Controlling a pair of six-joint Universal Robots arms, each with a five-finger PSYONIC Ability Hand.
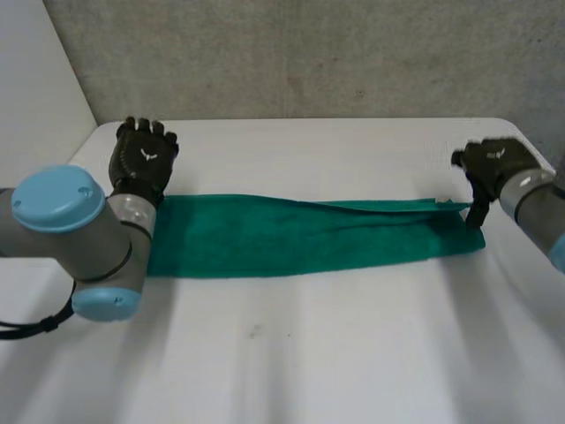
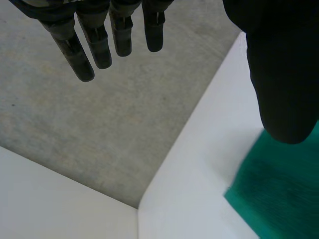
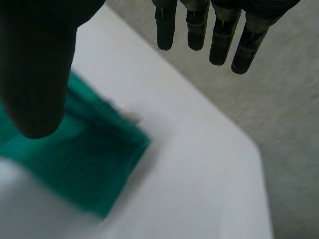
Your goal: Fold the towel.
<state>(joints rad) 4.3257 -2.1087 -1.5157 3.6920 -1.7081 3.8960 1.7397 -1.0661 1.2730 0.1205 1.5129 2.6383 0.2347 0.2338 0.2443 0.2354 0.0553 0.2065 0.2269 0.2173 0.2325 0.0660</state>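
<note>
A green towel [image 1: 309, 237] lies on the white table [image 1: 291, 353] as a long strip folded in half lengthwise. My left hand [image 1: 141, 159] hovers just beyond the towel's left end, fingers straight and spread, holding nothing. In the left wrist view its fingers [image 2: 99, 45] and thumb [image 2: 281, 74] stand apart, a towel corner [image 2: 279, 194] below the thumb. My right hand [image 1: 494, 168] hangs open above the towel's right end. Its fingers [image 3: 209, 35] and thumb [image 3: 37, 69] are apart over the right corner of the towel [image 3: 84, 164].
A grey wall [image 1: 309, 53] rises behind the table's far edge. A lighter wall panel [image 1: 35, 79] stands at the back left corner. Bare table [image 1: 265, 371] stretches in front of the towel.
</note>
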